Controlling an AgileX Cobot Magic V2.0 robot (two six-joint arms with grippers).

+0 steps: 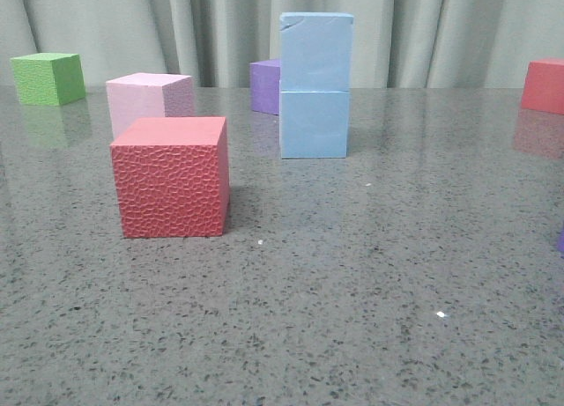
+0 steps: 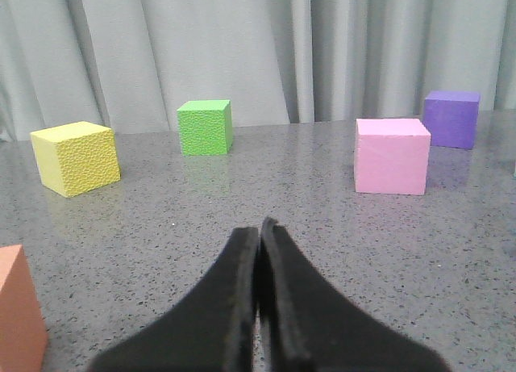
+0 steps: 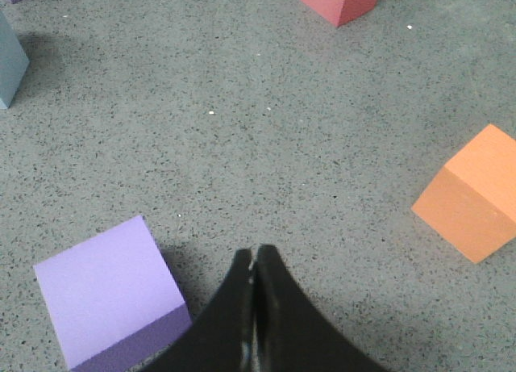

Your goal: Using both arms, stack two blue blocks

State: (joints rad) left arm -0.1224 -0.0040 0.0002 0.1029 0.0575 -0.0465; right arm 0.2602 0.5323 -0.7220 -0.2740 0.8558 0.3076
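In the front view one light blue block [image 1: 316, 52] stands on top of the other blue block [image 1: 314, 124] at the middle back of the grey table; the upper one sits slightly askew. A corner of a blue block [image 3: 10, 61] shows at the edge of the right wrist view. No gripper shows in the front view. My left gripper [image 2: 260, 227] is shut and empty, low over bare table. My right gripper [image 3: 254, 253] is shut and empty, beside a light purple cube [image 3: 109, 287].
A textured red cube [image 1: 172, 177] stands front left, a pale pink cube [image 1: 150, 100] behind it, a green cube [image 1: 48, 77] far left, a purple cube [image 1: 265, 86] behind the stack, a red cube [image 1: 544, 85] far right. A yellow cube [image 2: 75, 156] and orange cubes [image 3: 472, 194] [image 2: 18, 319] show in wrist views. Curtain at back.
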